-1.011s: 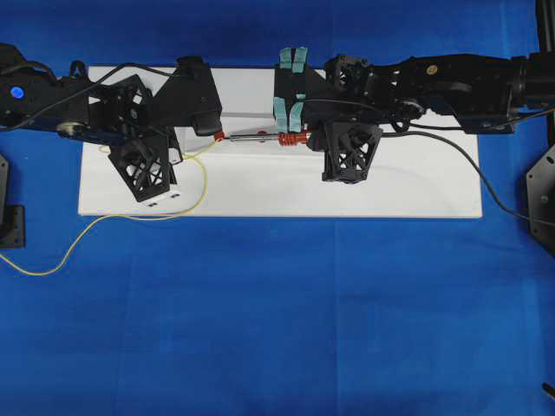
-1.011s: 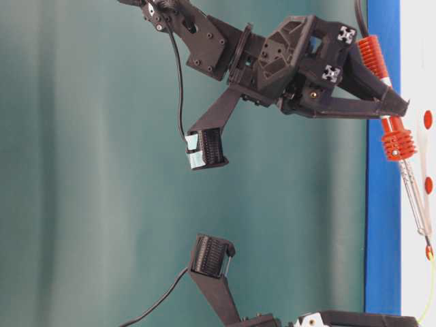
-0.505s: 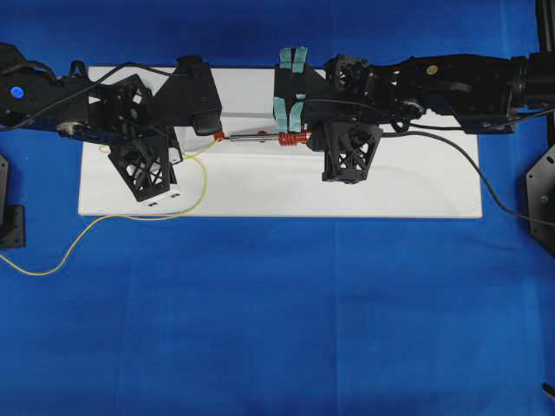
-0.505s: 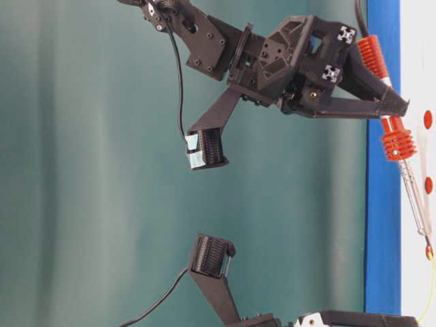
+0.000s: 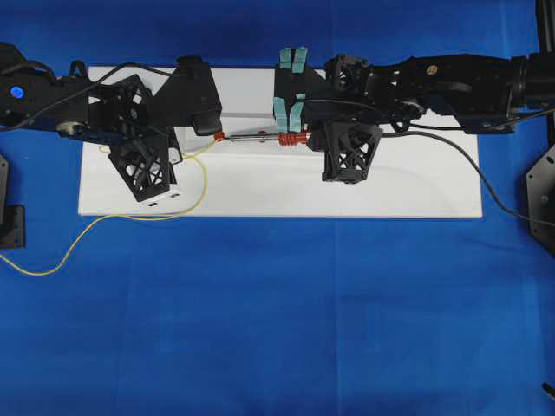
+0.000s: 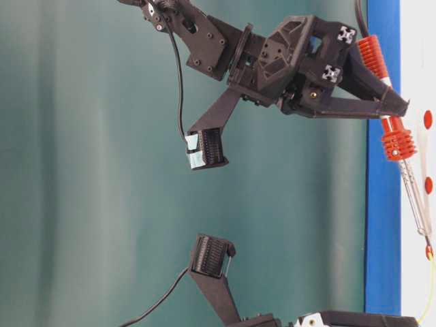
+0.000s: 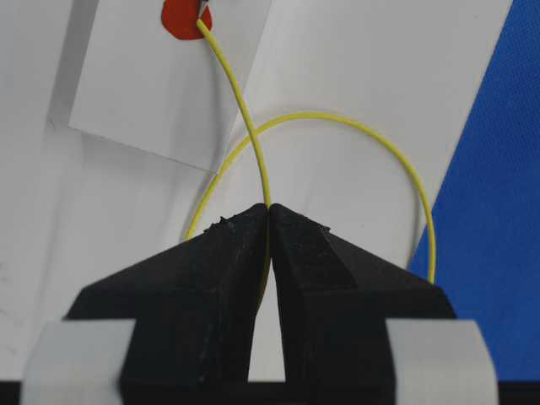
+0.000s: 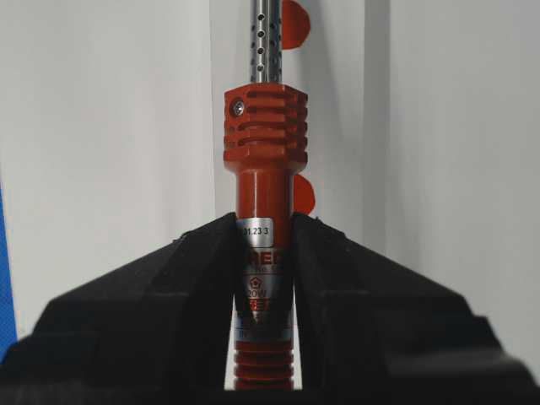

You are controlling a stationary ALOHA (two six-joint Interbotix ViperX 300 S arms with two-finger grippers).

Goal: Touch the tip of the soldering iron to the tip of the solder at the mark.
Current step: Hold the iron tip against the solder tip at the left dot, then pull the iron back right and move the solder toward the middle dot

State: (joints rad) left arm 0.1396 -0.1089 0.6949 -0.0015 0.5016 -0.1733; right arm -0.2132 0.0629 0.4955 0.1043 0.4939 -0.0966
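Your right gripper (image 8: pixel 264 253) was clamped on the soldering iron (image 8: pixel 264 160) handle; your left gripper (image 7: pixel 269 211) pinched the solder (image 7: pixel 245 118). Over the white board (image 5: pixel 416 186), the solder's end lay on the red mark (image 7: pixel 181 17), where the iron's tip met it

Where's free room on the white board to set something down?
Bare: the white board right of the right pincer, and its front strip between the solder loop and right edge. Crowded: back-left, where the left pincer, solder and soldering iron meet.
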